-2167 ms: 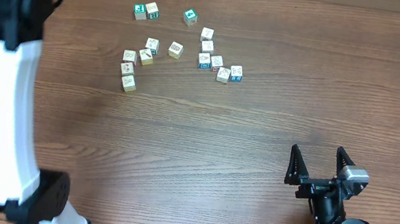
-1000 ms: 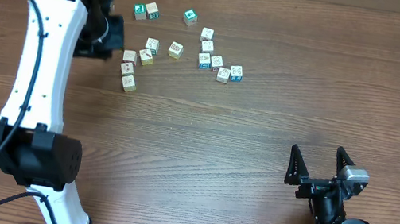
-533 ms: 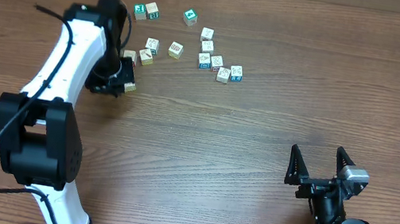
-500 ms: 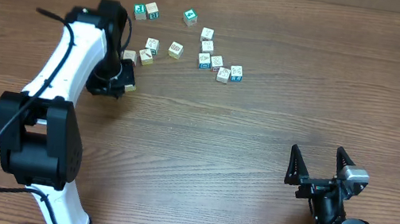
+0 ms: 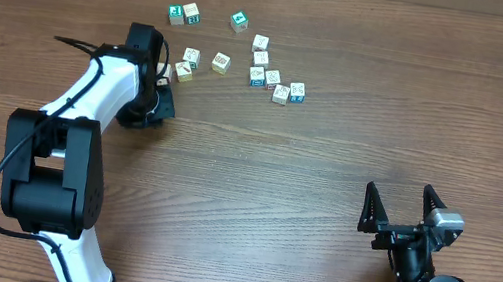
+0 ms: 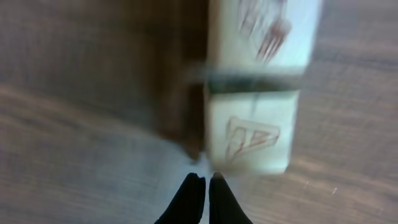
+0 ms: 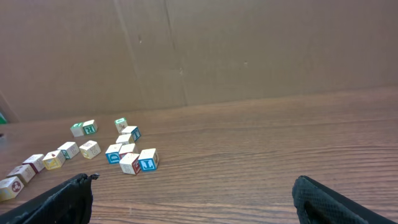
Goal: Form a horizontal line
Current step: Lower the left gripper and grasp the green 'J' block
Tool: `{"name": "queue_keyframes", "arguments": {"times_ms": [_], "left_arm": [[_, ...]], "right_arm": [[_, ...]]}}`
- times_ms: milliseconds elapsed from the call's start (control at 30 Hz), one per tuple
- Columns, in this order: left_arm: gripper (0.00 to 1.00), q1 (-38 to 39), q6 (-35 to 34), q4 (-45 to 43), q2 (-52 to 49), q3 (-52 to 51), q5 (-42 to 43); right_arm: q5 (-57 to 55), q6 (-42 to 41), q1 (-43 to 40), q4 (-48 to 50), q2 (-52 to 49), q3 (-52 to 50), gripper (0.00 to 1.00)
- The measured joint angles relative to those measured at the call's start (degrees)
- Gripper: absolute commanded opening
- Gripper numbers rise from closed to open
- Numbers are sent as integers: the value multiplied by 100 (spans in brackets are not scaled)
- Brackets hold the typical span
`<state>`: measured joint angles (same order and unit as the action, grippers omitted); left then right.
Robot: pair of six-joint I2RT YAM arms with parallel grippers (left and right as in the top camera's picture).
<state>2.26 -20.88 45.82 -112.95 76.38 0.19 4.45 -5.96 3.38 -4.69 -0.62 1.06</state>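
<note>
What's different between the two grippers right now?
The left gripper is shut; the right gripper is open wide. The left gripper is down low, right beside two cubes, while the right gripper sits far from every cube, on the other side of the table. Both are black, two-fingered and hold nothing.

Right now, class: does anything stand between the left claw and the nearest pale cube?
Nothing visible does. The shut left claw sits at the near corner of the nearest pale cube; a second cube lies just beyond it. Contact is too blurred to tell.
</note>
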Motion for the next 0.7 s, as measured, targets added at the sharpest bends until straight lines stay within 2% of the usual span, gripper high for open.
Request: {"name": "queue_keyframes", "arguments": {"times_ms": [233, 467, 567, 667, 700], "left_arm": [[5, 0, -2, -879, 0, -9, 0], [9, 0, -17, -1381, 0, -13, 2], [13, 0, -20, -1589, 0, -13, 2], [28, 0, -26, -1751, 0, -15, 2], [30, 0, -39, -1781, 0, -13, 0]], "right_arm": [[0, 0, -2, -4, 0, 0, 100], [0, 0, 0, -2, 0, 0, 100], [0, 0, 0, 0, 0, 0, 100], [0, 0, 0, -2, 0, 0, 100], [0, 2, 0, -2, 0, 0, 100]]}}
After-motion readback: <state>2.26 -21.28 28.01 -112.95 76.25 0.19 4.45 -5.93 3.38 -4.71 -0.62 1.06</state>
